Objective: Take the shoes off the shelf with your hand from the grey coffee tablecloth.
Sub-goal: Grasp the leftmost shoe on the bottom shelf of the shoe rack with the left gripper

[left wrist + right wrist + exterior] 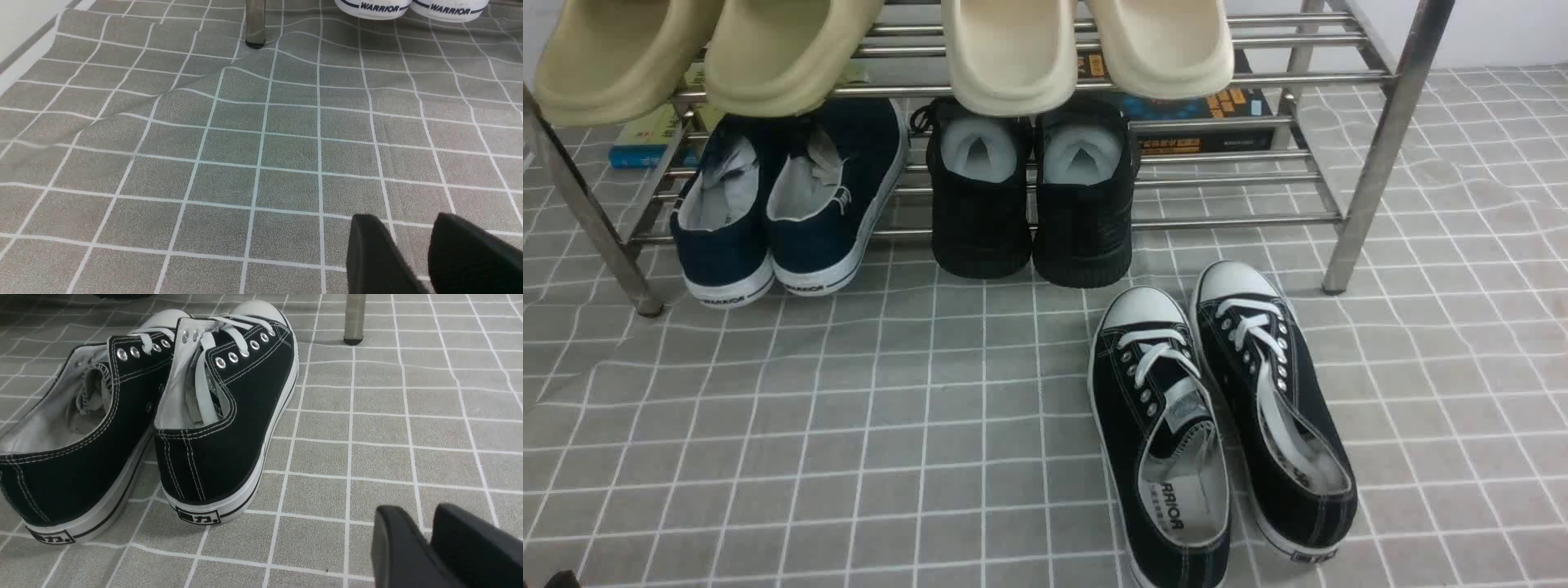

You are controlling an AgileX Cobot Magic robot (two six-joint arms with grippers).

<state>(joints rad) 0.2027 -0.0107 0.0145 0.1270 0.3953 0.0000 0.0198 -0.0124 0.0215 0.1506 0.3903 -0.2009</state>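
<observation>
The navy slip-on shoes (788, 204) sit on the lower tier of the steel shelf (1241, 220) at its left end, with their white heels over the front bar. Their "WARRIOR" heel soles show in the left wrist view (374, 7). The grey grid tablecloth (849, 425) covers the floor. My left gripper (404, 222) hangs low over bare cloth, well short of the shoes, with its fingers a little apart and empty. My right gripper (416, 512) is also over bare cloth, its fingers slightly apart and empty. I cannot make out either gripper in the front view.
Black lace-up sneakers (1217, 425) stand on the cloth right of centre, close to my right gripper (163, 416). Black knit sneakers (1029, 196) sit mid-shelf. Beige slippers (711, 49) and cream slippers (1086, 41) lie on the top tier. Shelf legs (255, 24) (354, 318) stand ahead. A cloth wrinkle (184, 94) lies near the left leg.
</observation>
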